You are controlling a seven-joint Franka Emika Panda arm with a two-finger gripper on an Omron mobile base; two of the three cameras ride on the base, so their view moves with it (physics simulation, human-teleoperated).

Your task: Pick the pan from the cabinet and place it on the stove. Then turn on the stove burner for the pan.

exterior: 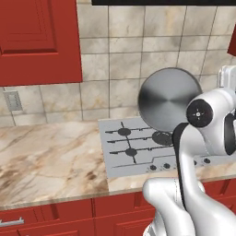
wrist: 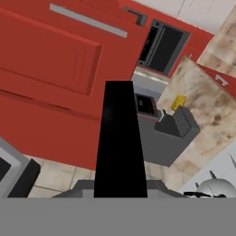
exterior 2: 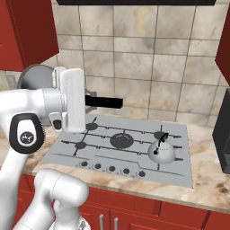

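Now the jaws clamp the round steel pan (exterior: 168, 98) by its straight black handle (exterior 2: 104, 102).

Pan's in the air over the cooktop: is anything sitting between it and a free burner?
Nothing visible blocks it. The pan, held by its black handle and tipped on edge, hangs above the left part of the stove. The burners below are bare. The kettle sits on the front right burner, off to the side.

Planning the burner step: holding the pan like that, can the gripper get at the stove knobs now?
Probably not: the gripper is shut on the pan handle, held above the stove. The knobs themselves look unobstructed.
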